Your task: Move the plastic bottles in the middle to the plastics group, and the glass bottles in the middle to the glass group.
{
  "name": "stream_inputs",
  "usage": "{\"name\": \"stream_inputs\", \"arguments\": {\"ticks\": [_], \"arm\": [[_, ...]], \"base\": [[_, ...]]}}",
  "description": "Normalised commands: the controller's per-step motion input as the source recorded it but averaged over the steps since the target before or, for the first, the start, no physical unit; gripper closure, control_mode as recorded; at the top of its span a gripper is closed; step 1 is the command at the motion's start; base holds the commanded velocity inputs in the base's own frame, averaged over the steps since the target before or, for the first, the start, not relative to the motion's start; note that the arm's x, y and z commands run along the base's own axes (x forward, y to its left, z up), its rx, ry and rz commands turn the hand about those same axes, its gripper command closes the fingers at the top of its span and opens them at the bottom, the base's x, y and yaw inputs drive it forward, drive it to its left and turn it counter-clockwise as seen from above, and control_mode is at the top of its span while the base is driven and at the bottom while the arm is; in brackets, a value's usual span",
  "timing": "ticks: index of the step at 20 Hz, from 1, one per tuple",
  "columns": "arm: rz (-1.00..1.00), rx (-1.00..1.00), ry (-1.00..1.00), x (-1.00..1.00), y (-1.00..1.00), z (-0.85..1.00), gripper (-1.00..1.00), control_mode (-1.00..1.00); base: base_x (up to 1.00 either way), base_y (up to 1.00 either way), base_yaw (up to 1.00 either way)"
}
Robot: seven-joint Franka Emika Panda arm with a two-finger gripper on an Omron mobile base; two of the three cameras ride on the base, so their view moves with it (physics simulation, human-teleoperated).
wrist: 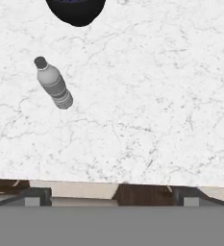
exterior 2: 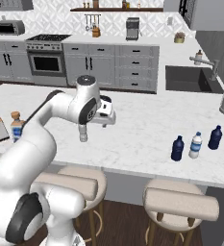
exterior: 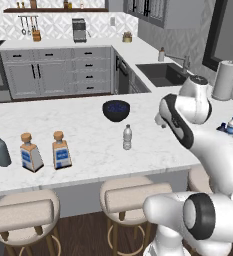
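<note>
Clear plastic bottle [exterior: 127,137] stands upright alone mid-desk [exterior: 88,145], just in front of the dark bowl [exterior: 116,110], not yet sorted. Plastics group [exterior 2: 196,143] sits well to the bowl's right, glass group [exterior: 28,150] well to its left, so the bottle needs a rightward carry. End effector [exterior 2: 105,114] hovers empty, jaws wide, right of the bottle, likely lining up a grasp.

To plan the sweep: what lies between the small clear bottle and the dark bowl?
Only bare marble counter separates clear bottle and bowl, seen from the left base view.
</note>
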Motion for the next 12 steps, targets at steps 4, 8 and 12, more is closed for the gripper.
{"name": "stream_inputs", "arguments": {"ticks": [4, 8, 12], "arm": [[0.00, 0.00, 0.00, -0.39, 1.00, 0.19, -1.00, -1.00], [0.00, 0.00, 0.00, -0.08, 1.00, 0.02, -1.00, -1.00], [0.00, 0.00, 0.01, 0.17, 0.06, 0.00, -1.00, -1.00]], "base": [[0.00, 0.00, 0.00], [0.00, 0.00, 0.00], [0.00, 0.00, 0.00]]}}
